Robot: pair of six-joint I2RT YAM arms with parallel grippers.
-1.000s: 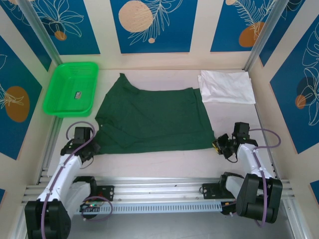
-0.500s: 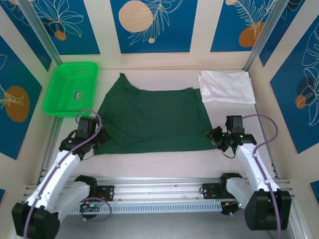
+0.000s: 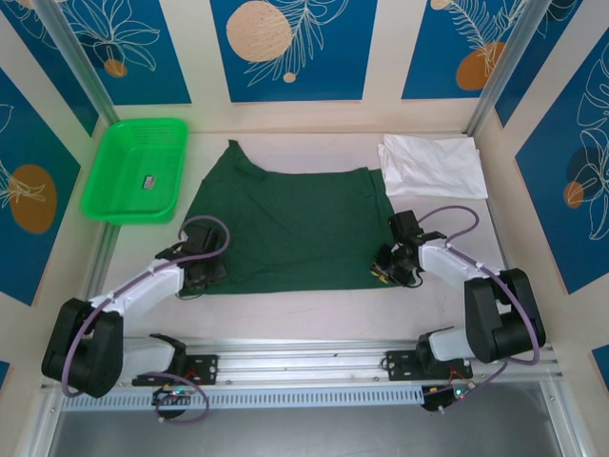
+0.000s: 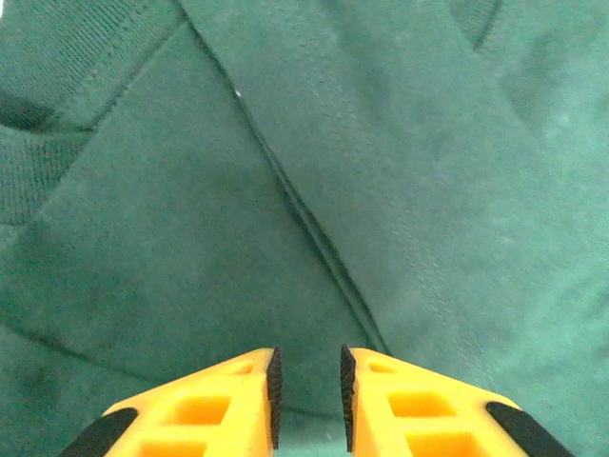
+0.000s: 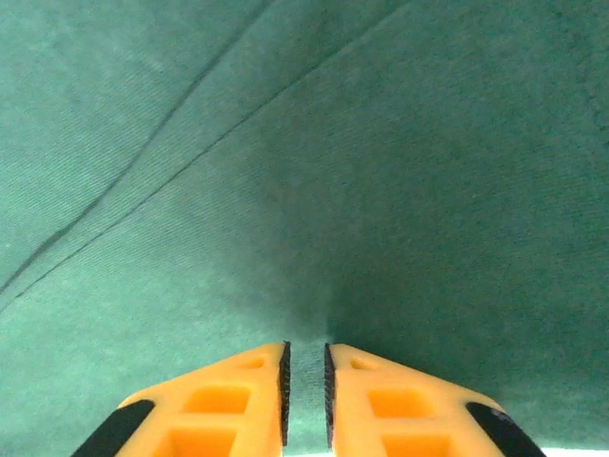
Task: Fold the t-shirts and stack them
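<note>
The dark green t-shirt (image 3: 295,228) lies spread flat in the middle of the table. My left gripper (image 3: 205,271) sits low on its near left corner. In the left wrist view the gripper (image 4: 307,390) has its jaws nearly together, with seamed green cloth (image 4: 285,190) between the pads. My right gripper (image 3: 385,271) is on the near right corner. In the right wrist view it (image 5: 305,390) is part open at the green cloth (image 5: 314,190) near the hem. The white t-shirt (image 3: 433,167) lies folded at the back right.
A bright green mesh basket (image 3: 136,169) stands at the back left with a small dark item (image 3: 149,180) inside. Patterned walls close in the table on three sides. A metal rail (image 3: 304,367) runs along the near edge.
Both arms have swung inward and forward from beside the shirt, and their grippers now rest on the green shirt's two near corners.
</note>
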